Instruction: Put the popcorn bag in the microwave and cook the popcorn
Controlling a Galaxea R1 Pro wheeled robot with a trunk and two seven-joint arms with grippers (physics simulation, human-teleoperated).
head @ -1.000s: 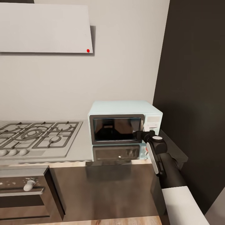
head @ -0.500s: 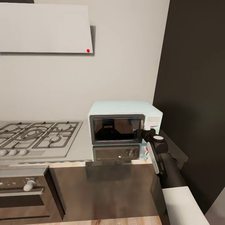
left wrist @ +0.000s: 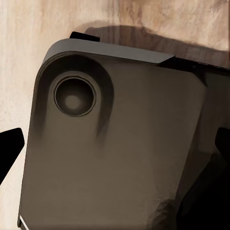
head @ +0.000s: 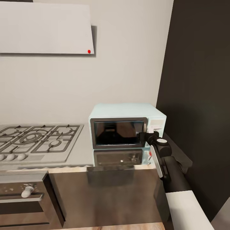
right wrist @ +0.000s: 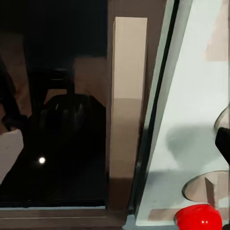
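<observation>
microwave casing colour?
Pale blue on the boxy microwave with dark glass door; clearest in the head view.

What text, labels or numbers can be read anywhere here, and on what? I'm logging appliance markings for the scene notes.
No readable text in any view.
The microwave: white control panel shows no legible lettering; too small to tell.
White hood: a plain red dot, not a character.
Right wrist view: a red button, unlabelled.

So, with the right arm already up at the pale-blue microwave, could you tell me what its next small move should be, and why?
Probably ease the right end effector the last bit forward onto the right edge of the dark glass door of the boxy pale-blue microwave, ready to pull. The door looks shut, and the end effector hangs right at the seam between door frame and white knob panel. Its jaw state cannot be told.
</observation>
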